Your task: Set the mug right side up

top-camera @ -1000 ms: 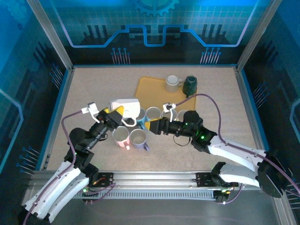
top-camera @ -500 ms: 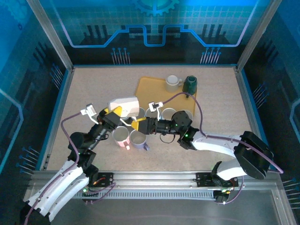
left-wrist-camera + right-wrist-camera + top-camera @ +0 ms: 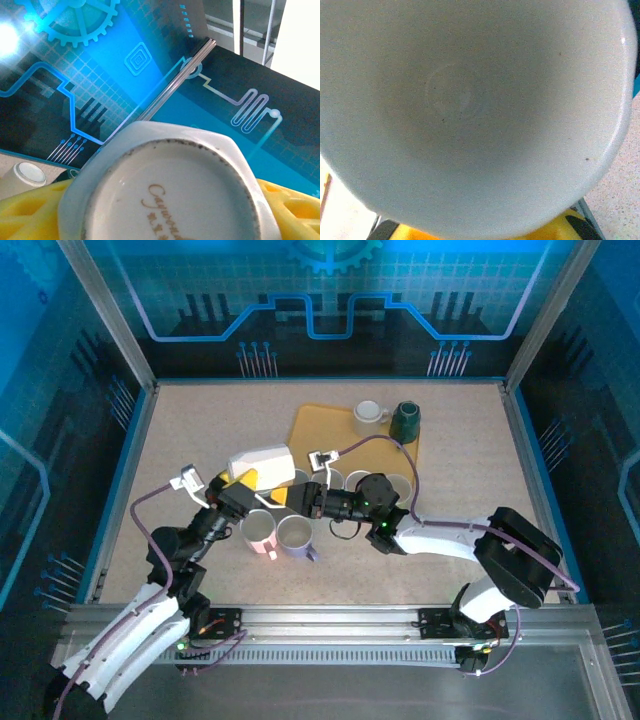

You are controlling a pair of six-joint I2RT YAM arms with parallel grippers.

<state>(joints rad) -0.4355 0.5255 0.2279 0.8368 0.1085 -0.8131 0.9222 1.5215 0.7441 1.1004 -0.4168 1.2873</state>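
A white mug (image 3: 262,464) hangs on its side above the table, left of centre. My left gripper (image 3: 247,481) is shut on its body. In the left wrist view the mug's base (image 3: 170,195), with gold lettering, faces the camera between the yellow fingers (image 3: 30,212). My right gripper (image 3: 292,497) reaches in from the right and sits at the mug's mouth. The right wrist view looks into the mug's pale inside (image 3: 470,110), with a yellow finger (image 3: 415,233) just under the rim. The right jaws are closed on the mug's rim.
Upright mugs stand below and beside the held one: a pink-lined one (image 3: 258,530), a lavender one (image 3: 297,535) and others (image 3: 358,480) under the right arm. A yellow tray (image 3: 320,430) behind carries a white cup (image 3: 368,417) and a dark green mug (image 3: 406,420).
My right arm has swung left until its gripper reached the mug's mouth. The left gripper with the mug has stayed nearly in place.
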